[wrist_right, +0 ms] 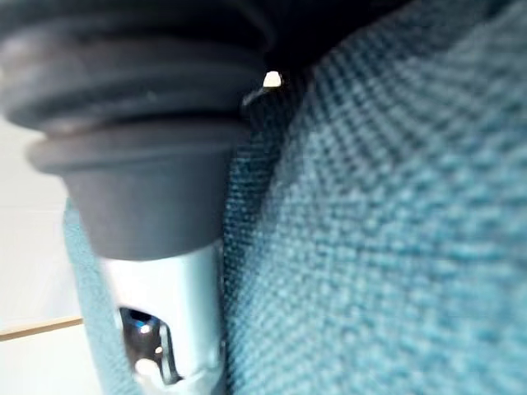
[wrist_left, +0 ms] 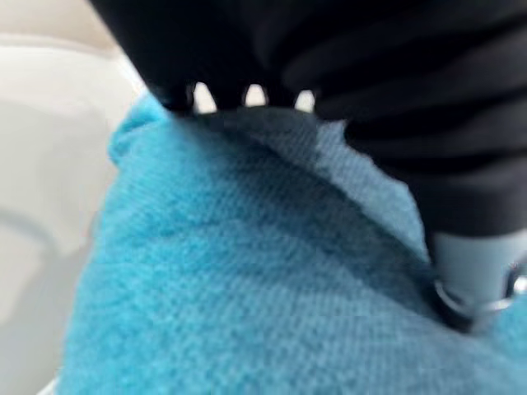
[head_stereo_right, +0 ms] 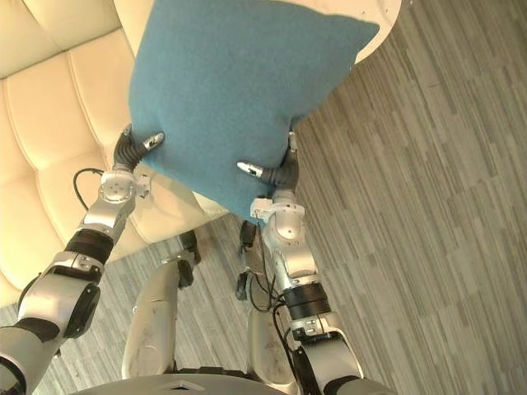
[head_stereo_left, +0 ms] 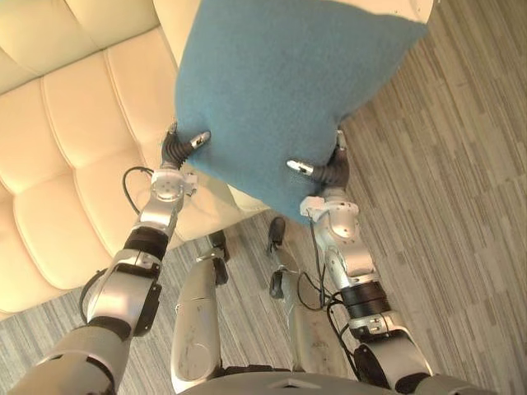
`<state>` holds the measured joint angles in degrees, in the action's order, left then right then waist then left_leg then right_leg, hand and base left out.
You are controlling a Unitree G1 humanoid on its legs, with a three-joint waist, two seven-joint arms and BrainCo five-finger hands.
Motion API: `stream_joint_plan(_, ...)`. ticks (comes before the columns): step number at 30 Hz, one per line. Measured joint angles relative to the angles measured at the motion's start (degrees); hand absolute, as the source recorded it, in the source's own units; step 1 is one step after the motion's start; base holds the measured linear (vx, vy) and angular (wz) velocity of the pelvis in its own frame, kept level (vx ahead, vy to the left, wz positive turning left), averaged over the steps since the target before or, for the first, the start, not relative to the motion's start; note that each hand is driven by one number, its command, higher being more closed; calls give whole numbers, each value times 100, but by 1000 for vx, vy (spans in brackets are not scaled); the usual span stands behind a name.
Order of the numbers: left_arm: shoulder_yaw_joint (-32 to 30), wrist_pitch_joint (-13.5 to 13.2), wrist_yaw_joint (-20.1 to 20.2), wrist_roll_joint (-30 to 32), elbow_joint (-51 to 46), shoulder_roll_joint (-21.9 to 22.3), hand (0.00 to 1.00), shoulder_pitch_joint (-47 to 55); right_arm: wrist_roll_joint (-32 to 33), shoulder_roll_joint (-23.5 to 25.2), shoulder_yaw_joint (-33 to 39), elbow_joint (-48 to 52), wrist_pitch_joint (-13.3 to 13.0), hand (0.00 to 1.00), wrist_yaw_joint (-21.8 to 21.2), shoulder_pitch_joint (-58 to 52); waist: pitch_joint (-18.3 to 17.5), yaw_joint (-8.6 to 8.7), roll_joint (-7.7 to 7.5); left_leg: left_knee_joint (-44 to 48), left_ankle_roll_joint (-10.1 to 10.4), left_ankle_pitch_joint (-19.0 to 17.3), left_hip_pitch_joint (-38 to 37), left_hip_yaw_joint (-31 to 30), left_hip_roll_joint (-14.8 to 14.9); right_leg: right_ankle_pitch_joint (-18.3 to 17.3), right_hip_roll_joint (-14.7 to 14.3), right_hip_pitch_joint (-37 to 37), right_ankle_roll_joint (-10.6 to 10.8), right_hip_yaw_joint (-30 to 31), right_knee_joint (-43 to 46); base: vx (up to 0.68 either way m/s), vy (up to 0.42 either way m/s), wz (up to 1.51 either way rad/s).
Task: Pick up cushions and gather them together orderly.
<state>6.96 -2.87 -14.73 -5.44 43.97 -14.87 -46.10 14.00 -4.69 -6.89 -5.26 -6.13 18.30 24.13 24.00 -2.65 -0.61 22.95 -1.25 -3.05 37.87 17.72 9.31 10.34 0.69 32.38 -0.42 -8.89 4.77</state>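
Grip comes from both sides: the left robot hand point(head_stereo_left: 179, 150) pinches the lower left edge of a teal cushion point(head_stereo_left: 280, 82), its thumb point(head_stereo_left: 198, 139) lying across the front face while its fingers go out of sight behind the fabric. The right robot hand point(head_stereo_left: 329, 173) pinches the lower right edge the same way, its thumb point(head_stereo_left: 300, 167) pressed onto the front of the cushion and its fingers hidden behind. The cushion is clear of every surface, held up close before the head camera. It is turned so that one corner points down between the two wrists and another points up to the robot's right. Its cover is a coarse woven cloth of even colour, and the left wrist view shows the weave point(wrist_left: 247, 288) bunched slightly under that hand's dark ribbed cover. In the right wrist view a silver digit point(wrist_right: 173, 313) lies tight against the same cloth. Behind and below the cushion, on the robot's left, stands a cream sofa point(head_stereo_left: 66, 123) with stitched, padded panels, and a round white table top shows behind the cushion's top edge. A grey wood-plank floor point(head_stereo_left: 461, 206) spreads out to the robot's right and beneath the arms.
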Motion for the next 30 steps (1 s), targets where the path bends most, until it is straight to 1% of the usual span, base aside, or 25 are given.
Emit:
stream_joint_plan(2,-2,-1,-21,-47,-92,-69,100,-37,34,-37,-16,5,-14,100,101,146,0,-1,0,-20,18,16,4,0,26,41,-2,-2,-42,-77,-6,17,-48,4)
stream_joint_plan(6,0,-10,-139,-297,-534,-98,100,-32,36,-61,-16,27,-73,100,139,306,0,-14,0,-151,72,144,-28,-22,16,43,-1,-12,-59,-154,-6,53,-40,10)
stream_joint_plan(7,3,-18,-160,-424,-704,-100,100,-17,38,-72,-16,35,-126,100,163,328,0,-19,0,-268,76,222,-95,-36,-16,37,5,-43,-66,-173,-5,63,-37,12)
stream_joint_plan(9,9,-22,-196,-465,-925,-101,100,22,41,-91,-16,36,-144,100,165,326,-1,-24,-1,-401,73,300,-195,-50,-49,18,15,-98,-84,-203,-5,59,-37,12)
stream_joint_plan(10,41,-30,-241,-563,-1173,-99,100,111,46,-108,-16,34,-143,100,165,298,-1,-22,-1,-519,120,345,-336,-66,-74,-8,20,-198,-102,-229,-6,68,-49,11)
stream_joint_plan(12,80,-34,-250,-578,-1363,-96,100,188,123,-143,-16,32,-140,100,164,242,-2,-21,-4,-645,127,407,-519,-90,-94,-56,21,-339,-115,-257,-6,73,-56,11)
stream_joint_plan(14,130,-38,-257,-668,-1822,-84,100,388,160,-202,-15,33,-140,100,164,64,-4,-16,-7,-814,187,445,-764,-155,-131,-139,21,-535,-130,-307,0,62,-50,16)
stream_joint_plan(15,203,-82,-257,-694,-2168,-75,100,594,162,-210,-15,33,-131,100,162,-125,-9,-16,-11,-958,203,470,-953,-189,-165,-204,24,-674,-145,-337,3,68,-46,15)
stream_joint_plan(17,238,-120,-257,-701,-2511,-23,100,833,162,-206,-15,32,-100,100,146,-337,-11,-17,-11,-1117,255,526,-1161,-211,-198,-274,29,-827,-149,-382,5,97,-44,14)
stream_joint_plan(18,283,-210,-256,-707,-2701,69,100,1036,159,-201,-16,30,-89,100,76,-529,-18,-12,-17,-1303,283,607,-1355,-233,-236,-320,31,-952,-156,-408,5,109,-35,15)
stream_joint_plan(19,306,-226,-256,-728,-2784,90,100,1118,159,-196,-16,29,-88,100,55,-584,-18,-2,-16,-1372,283,644,-1431,-246,-253,-337,34,-998,-155,-419,2,140,-32,19)
stream_joint_plan(20,356,-247,-253,-749,-2991,129,100,1378,147,-185,-16,27,-83,100,10,-694,-20,60,-14,-1581,298,740,-1622,-319,-307,-385,38,-1128,-150,-448,-12,124,-20,19)
stream_joint_plan(21,369,-259,-250,-749,-3107,186,100,1599,129,-189,-15,25,-76,100,-65,-780,-20,111,-14,-1753,270,829,-1807,-355,-347,-409,39,-1271,-141,-479,-60,120,-15,18)
stream_joint_plan(22,371,-259,-244,-750,-3173,219,100,1736,100,-190,-15,25,-66,100,-96,-835,-21,132,-16,-1856,282,879,-1927,-366,-371,-413,39,-1364,-135,-487,-98,118,1,10)
stream_joint_plan(23,385,-265,-231,-753,-3338,313,100,2125,-81,-194,-15,26,-26,100,-172,-979,-76,165,-13,-2088,298,919,-2197,-360,-406,-423,23,-1580,-127,-487,-216,91,3,4)
stream_joint_plan(25,411,-266,-217,-796,-3530,421,100,2609,-238,-196,-12,27,-18,100,-295,-1206,-261,209,-14,-2290,293,961,-2387,-365,-437,-432,7,-1749,-115,-488,-347,128,23,4)
stream_joint_plan(26,438,-266,-203,-800,-3698,503,100,2961,-332,-196,-12,37,-17,100,-341,-1376,-309,223,-11,-2403,296,972,-2606,-369,-456,-441,-5,-1962,-103,-490,-442,117,28,5)
stream_joint_plan(27,449,-266,-185,-801,-3758,542,100,3107,-361,-193,-12,39,-16,100,-359,-1455,-337,223,-4,-2442,296,972,-2692,-371,-467,-457,-6,-2054,-87,-494,-468,113,39,7)
stream_joint_plan(28,445,-266,-115,-835,-3986,694,100,3536,-494,-186,-13,144,13,100,-444,-1756,-568,225,0,-2581,299,985,-2805,-386,-494,-479,-8,-2150,-59,-519,-549,128,44,11)
stream_joint_plan(29,447,-267,-91,-887,-4197,820,100,3896,-546,-172,-13,304,17,100,-520,-2021,-691,230,4,-2669,302,995,-2932,-420,-511,-500,-9,-2277,-34,-555,-605,155,56,14)
stream_joint_plan(30,447,-267,-70,-917,-4289,871,100,4039,-547,-164,-13,386,17,100,-545,-2131,-720,233,4,-2706,302,994,-3000,-441,-519,-518,-8,-2349,-31,-571,-614,134,57,27)
